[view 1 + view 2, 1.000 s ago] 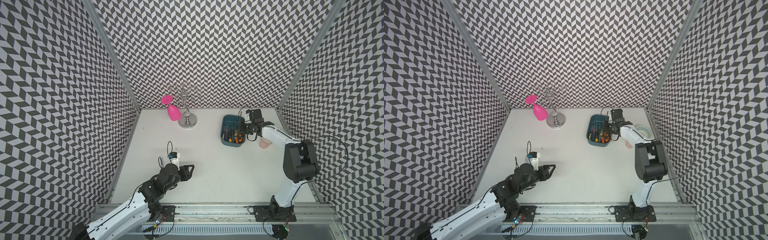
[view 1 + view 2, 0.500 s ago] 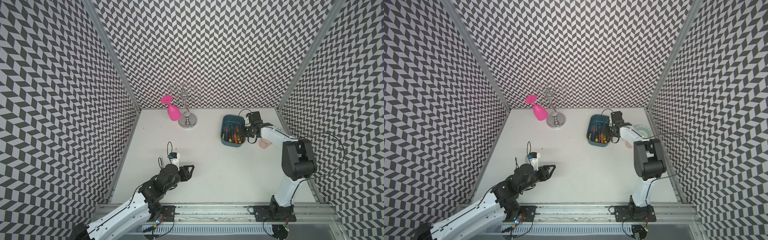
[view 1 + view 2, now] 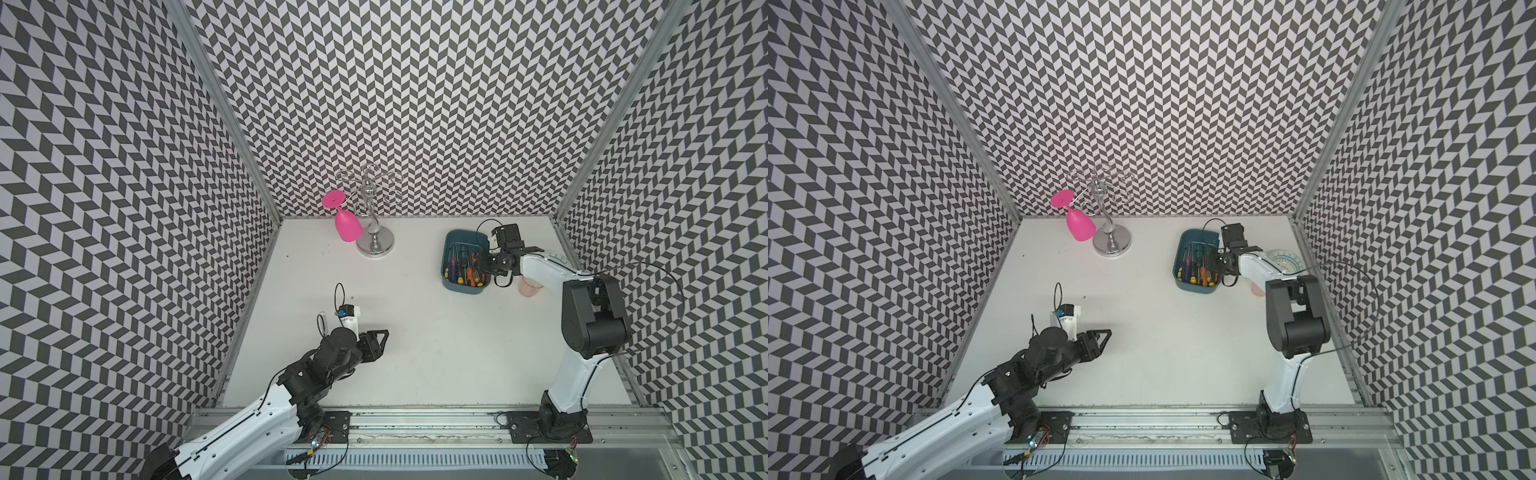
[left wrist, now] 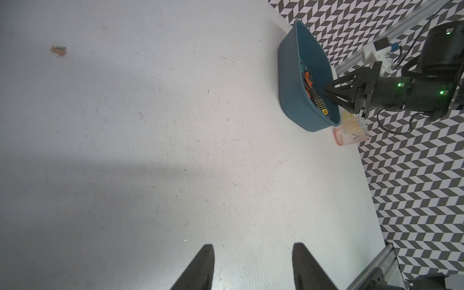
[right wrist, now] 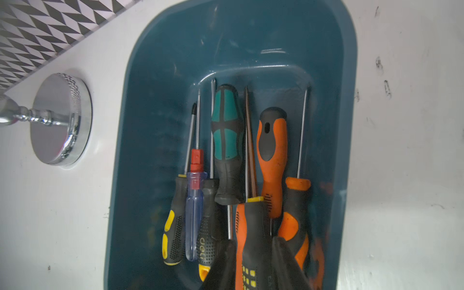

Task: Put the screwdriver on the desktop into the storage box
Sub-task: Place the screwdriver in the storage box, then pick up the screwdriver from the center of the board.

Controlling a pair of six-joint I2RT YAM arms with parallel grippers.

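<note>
Teal plastic fills your right wrist view: the storage box (image 5: 226, 37) lies directly beneath the right claw (image 5: 253, 241), which reaches down inside its walls. You have that claw drawn narrow, one finger to each side of the handle of the black-and-yellow screwdriver (image 5: 252, 221), but it has let go of that handle. The tool is already within the box. Its handle sits at the claw's tips and its shaft runs straight ahead of them, lying over the other screwdrivers (image 5: 227, 130), which are packed side by side on the box floor to both flanks of the claw. Past the box wall on one flank of the claw stands the chrome stand (image 5: 60, 120), and in a top view a pink wine glass (image 3: 347, 226) hangs from it. A pink tumbler (image 4: 351, 133) stands on the desktop (image 4: 150, 150) just beside the box, behind the right claw's fingertips and under its wrist. Your left claw (image 4: 253, 247) is well apart from all this, over bare desktop. Its fingers are spread apart with nothing between them, and the box is far ahead of its tips and off to one side.
</note>
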